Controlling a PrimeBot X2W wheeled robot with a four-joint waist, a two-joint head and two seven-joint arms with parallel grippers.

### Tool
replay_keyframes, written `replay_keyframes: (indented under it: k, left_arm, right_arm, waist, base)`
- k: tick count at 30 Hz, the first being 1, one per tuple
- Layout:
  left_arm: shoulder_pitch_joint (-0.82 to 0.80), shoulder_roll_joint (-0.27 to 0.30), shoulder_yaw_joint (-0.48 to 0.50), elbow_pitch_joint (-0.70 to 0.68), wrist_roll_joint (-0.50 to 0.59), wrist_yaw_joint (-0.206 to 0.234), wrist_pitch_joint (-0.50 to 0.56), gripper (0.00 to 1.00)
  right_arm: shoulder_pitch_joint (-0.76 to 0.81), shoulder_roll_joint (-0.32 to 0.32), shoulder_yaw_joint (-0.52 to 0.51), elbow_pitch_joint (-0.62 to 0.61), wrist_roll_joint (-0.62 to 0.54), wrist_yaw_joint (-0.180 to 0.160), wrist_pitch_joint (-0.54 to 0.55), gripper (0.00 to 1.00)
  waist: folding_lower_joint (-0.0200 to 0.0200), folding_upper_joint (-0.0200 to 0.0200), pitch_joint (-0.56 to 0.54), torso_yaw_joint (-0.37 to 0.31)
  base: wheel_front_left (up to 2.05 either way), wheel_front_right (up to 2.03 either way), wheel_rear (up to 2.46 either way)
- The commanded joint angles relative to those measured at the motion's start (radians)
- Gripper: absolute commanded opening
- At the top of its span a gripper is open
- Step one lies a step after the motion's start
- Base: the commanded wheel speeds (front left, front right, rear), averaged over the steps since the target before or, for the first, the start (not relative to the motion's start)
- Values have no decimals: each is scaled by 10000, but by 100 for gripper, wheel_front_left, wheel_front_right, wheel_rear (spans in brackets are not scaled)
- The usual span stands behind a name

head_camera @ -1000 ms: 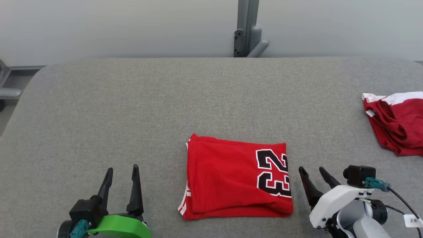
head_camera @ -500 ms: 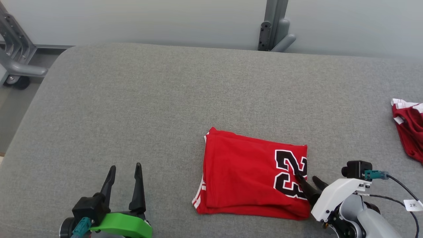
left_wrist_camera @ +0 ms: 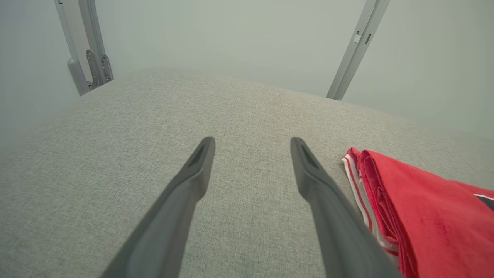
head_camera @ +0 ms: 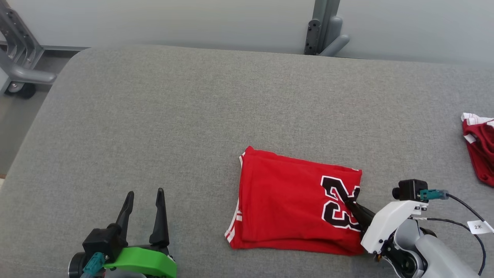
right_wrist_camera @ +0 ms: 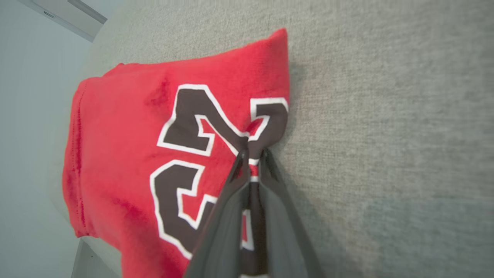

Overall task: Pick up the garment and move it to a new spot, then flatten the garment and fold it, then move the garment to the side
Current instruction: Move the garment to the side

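OK, right hand (head_camera: 349,200) is pinched tight on the jersey (head_camera: 285,204), at its right edge, right on the 23 print (right_wrist_camera: 200,127). The cloth puckers up between the fingers. I can't tell how many layers are caught. The jersey lies folded in a flat rectangle on the tabletop (head_camera: 193,116), near the front edge, a bit right of centre. Left hand (head_camera: 144,192) is spread wide and holds nothing, resting well left of the jersey.

Handling, my read: light, soft knit with no stiffness, several layers stacked. A one-edge pinch probably lets the fold fall open on a lift. A low drag may bunch it, since the grey weave looks grippy. A better hold, I think, is both ends of one folded edge, with fingers under the whole stack. The striped hem (left_wrist_camera: 357,181) faces the left hand and is free for that.

Around: a second red-and-white garment (head_camera: 480,150) sits at the far right, well apart, so I'd keep the drop spot off it. The post (head_camera: 324,27) behind and the frame (head_camera: 19,65) at far left are both off the tabletop. Leftward it's bare tabletop.
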Motion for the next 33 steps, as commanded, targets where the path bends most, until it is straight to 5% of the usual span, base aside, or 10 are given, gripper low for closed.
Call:
replay_keyframes:
  k: [1,10,20,33]
  left_arm:
    - [-136,-4,8,-33,63,22,3,100]
    - [-239,-5,-63,-59,83,-49,3,100]
    - [-538,-3,-359,-115,140,-139,3,100]
    - [-1333,38,-589,48,474,-243,3,100]
  right_arm:
    - [-181,-215,124,-49,133,-3,-192,0]
    - [-571,-958,379,-270,156,-3,-377,0]
    - [-1191,-1982,-126,-526,-248,-3,-193,0]
    - [-1802,-1828,-641,-933,-884,-3,-220,0]
  waist:
    - [-1,33,31,-163]
    - [-1,33,126,-891]
    - [-1,33,445,-2627]
    - [-1,33,1189,-4677]
  base:
    - [0,0,0]
    - [0,0,0]
    - [0,0,0]
    - [0,0,0]
